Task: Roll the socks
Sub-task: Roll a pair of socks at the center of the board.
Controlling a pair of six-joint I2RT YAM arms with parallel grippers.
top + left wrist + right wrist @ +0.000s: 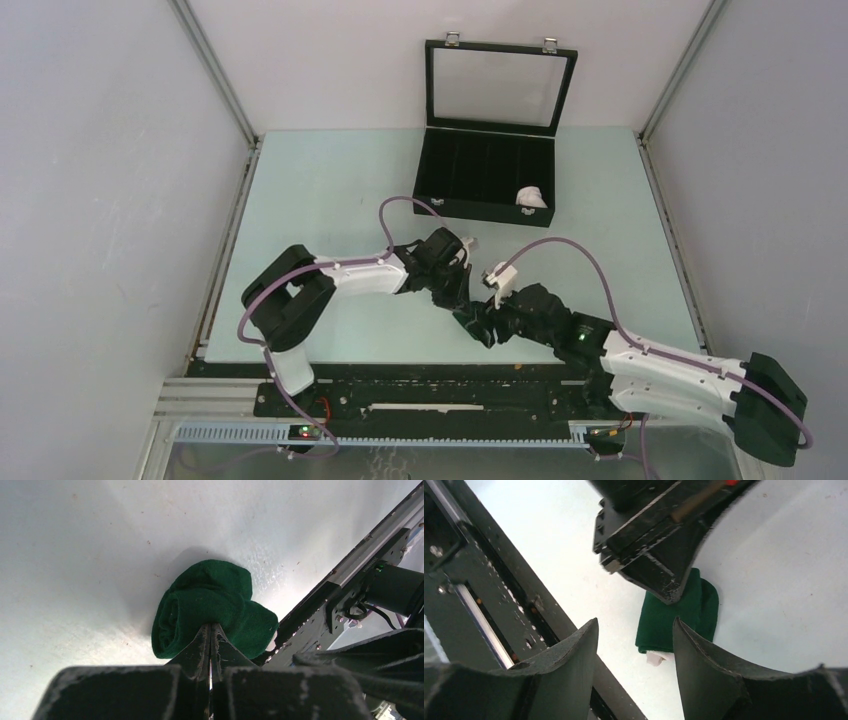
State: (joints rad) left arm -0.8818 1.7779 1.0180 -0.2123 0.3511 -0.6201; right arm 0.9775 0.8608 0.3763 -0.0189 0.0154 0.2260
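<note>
Green sock (200,605) sits rolled up in a bundle on the table (75,555), close to the front rail (350,575). Left gripper (210,629) is closed tight, tips touching the roll. Right gripper (635,625) hangs just beside it, fingers spread apart, holding nothing.

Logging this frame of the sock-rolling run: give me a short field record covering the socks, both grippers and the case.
green sock: rolled up, lying on the table near its front edge
left gripper: shut, tips at the roll's edge; unclear whether fabric is pinched
right gripper: open, holding nothing, aimed at the roll
case: black, lid up, at the far side of the table
white bundle: in the case's right end as seen from above, likely the other sock
</note>
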